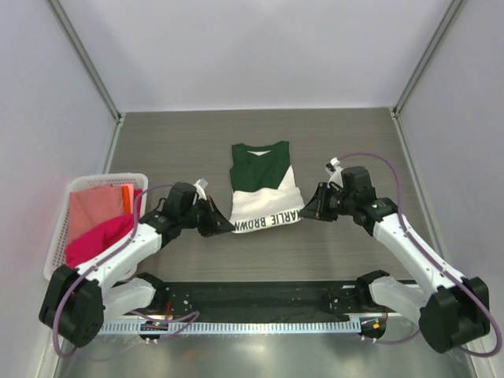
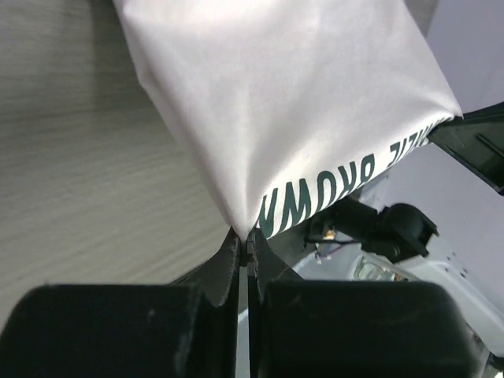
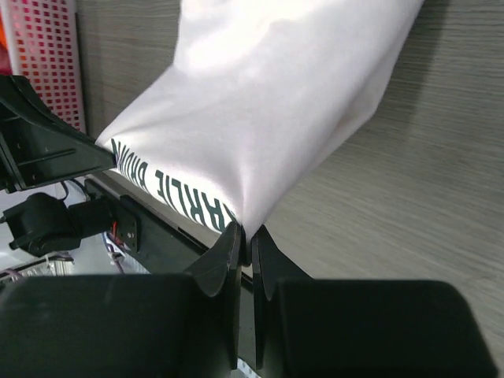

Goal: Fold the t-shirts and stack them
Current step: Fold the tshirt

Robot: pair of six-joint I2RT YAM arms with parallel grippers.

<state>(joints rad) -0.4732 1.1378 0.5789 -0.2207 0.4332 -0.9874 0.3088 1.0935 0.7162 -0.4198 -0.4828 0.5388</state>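
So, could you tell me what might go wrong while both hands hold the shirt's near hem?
The left hand and right hand each pinch only the very tip of a hem corner, so the shirt could slip free mid-fold. The left hand sits lower in the top view than the right, so the fold may land crooked. The left arm lies close to the basket and might nudge it.

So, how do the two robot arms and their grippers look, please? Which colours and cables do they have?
The left arm and the right arm both have white link covers with black joints and bulky black bases. Each carries a thin purple cable that loops loosely along it. The left gripper and the right gripper are black, with flat, tapered fingers. No markings are visible.
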